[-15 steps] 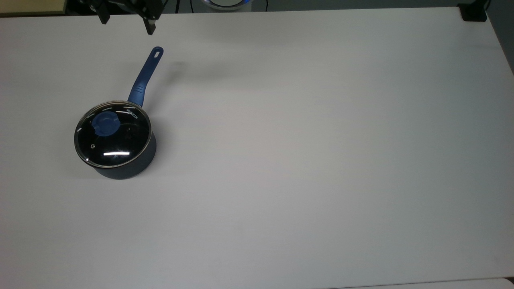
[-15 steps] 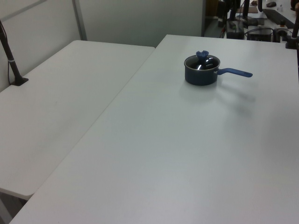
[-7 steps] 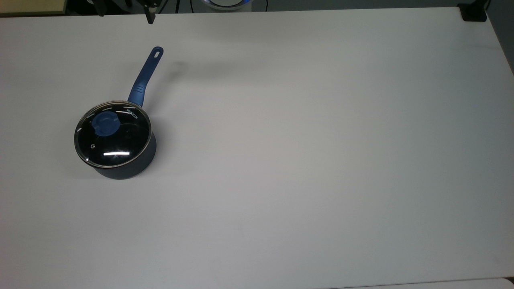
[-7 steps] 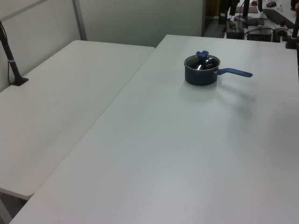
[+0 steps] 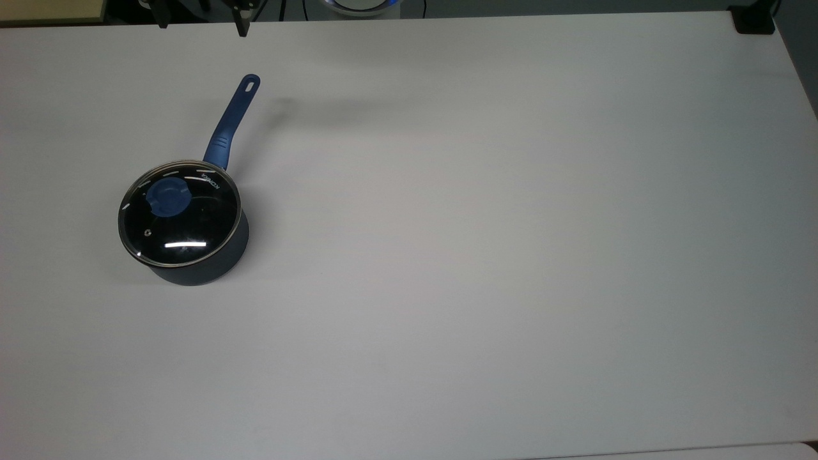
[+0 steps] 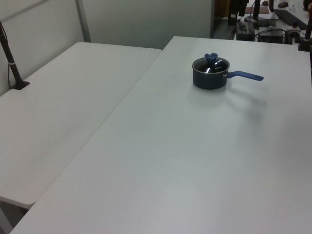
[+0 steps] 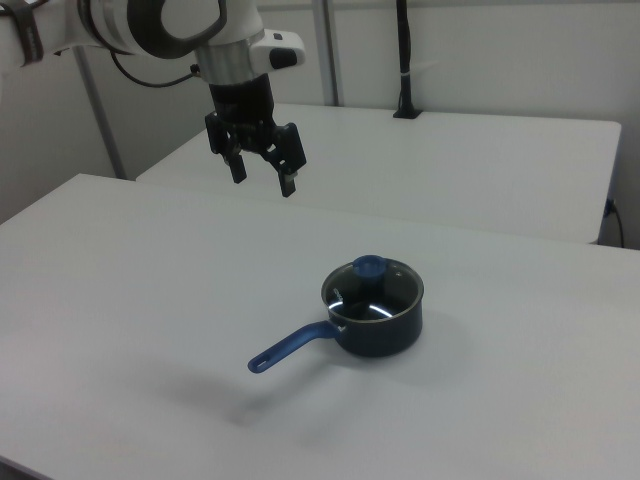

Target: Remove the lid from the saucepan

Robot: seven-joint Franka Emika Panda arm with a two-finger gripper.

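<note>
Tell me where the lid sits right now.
The lid sits closed on the saucepan at the top view's left, its blue knob off-centre; the open pincer hangs apart, above the table beyond the handle's end.

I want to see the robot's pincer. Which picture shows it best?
The right view: the whole pincer hangs open in the air, above and apart from the pan, with the lid on it. The top view catches just its two fingertips at the upper edge. The left view gives no clear look at it.

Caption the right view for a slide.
Open gripper hangs above the table, apart from the saucepan with its lid on.
</note>
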